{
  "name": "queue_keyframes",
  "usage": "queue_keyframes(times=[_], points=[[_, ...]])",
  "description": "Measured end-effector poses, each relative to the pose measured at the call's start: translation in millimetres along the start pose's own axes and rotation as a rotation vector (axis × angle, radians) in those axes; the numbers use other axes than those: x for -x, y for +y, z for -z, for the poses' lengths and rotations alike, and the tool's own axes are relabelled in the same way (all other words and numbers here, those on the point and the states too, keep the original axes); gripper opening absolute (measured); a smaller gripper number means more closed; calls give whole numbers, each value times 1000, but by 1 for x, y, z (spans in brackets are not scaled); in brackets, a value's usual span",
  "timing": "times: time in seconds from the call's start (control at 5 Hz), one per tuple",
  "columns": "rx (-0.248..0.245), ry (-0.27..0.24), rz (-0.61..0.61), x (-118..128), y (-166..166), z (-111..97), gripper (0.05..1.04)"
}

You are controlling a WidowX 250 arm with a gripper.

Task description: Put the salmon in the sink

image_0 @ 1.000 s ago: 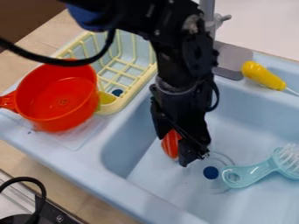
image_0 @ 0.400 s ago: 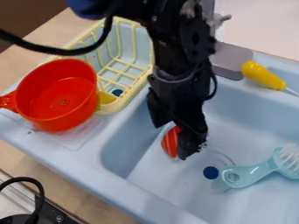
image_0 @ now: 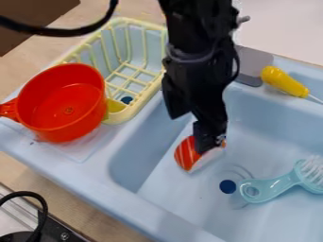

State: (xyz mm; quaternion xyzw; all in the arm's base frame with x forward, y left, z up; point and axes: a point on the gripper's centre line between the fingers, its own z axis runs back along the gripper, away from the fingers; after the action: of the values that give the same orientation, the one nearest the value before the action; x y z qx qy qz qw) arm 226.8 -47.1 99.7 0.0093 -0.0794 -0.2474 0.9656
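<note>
Black and two-fingered, the pincer stands parted, gripping nothing, over the orange-and-white striped toy salmon, which lies in the pale-blue plastic sink. The fish looks light, stiff and rather slippery, best pinched across its middle; the black arm hangs steeply from the top edge.

Claw hides part of my salmon. Brush and sink run off my view's right edge. Arm partly blocks the faucet.
</note>
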Motion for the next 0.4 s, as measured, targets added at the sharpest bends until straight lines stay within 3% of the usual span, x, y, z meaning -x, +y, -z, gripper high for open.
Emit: queue_keyframes(times=[0.4], points=[[-3, 24, 83, -2, -16, -16, 1000]])
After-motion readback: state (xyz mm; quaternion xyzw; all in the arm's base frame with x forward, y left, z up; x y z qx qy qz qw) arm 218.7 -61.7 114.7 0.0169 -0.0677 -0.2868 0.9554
